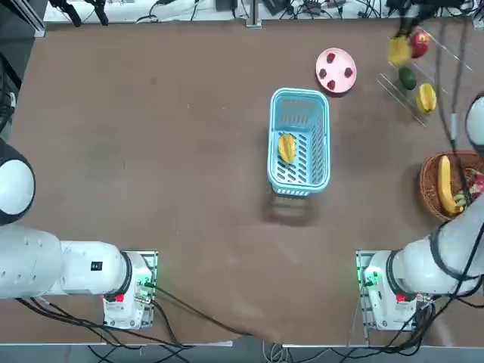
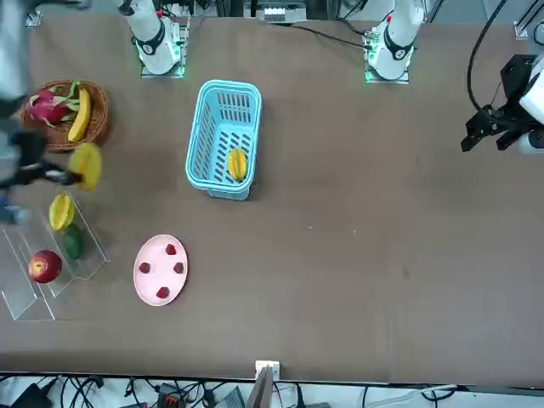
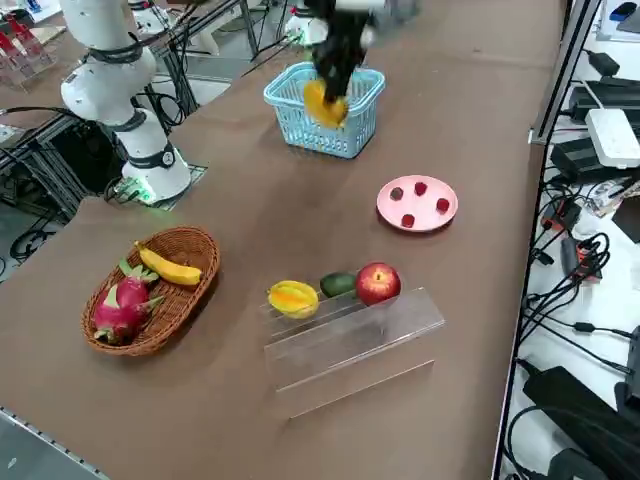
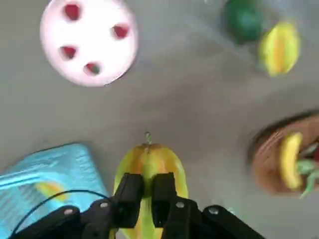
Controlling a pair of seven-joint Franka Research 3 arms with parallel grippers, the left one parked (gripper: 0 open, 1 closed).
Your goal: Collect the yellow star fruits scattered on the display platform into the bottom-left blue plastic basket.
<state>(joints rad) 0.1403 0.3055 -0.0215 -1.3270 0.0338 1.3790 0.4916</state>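
One star fruit [image 4: 149,169] seemingly lengthwise across tool [image 4: 147,191].

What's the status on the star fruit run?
Right hand shut on star fruit, airborne. One in blue basket, one on display platform. Path clear.

Pink plate [image 2: 160,270] with red berries, wicker basket [image 3: 186,250] with banana [image 3: 168,267], red apple [image 3: 377,283]

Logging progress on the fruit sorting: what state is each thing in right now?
Right gripper: shut on a yellow ridged star fruit, carried above the table.
Light blue slotted plastic basket: upright, one star fruit inside.
Clear acrylic display platform: one star fruit remaining on it.
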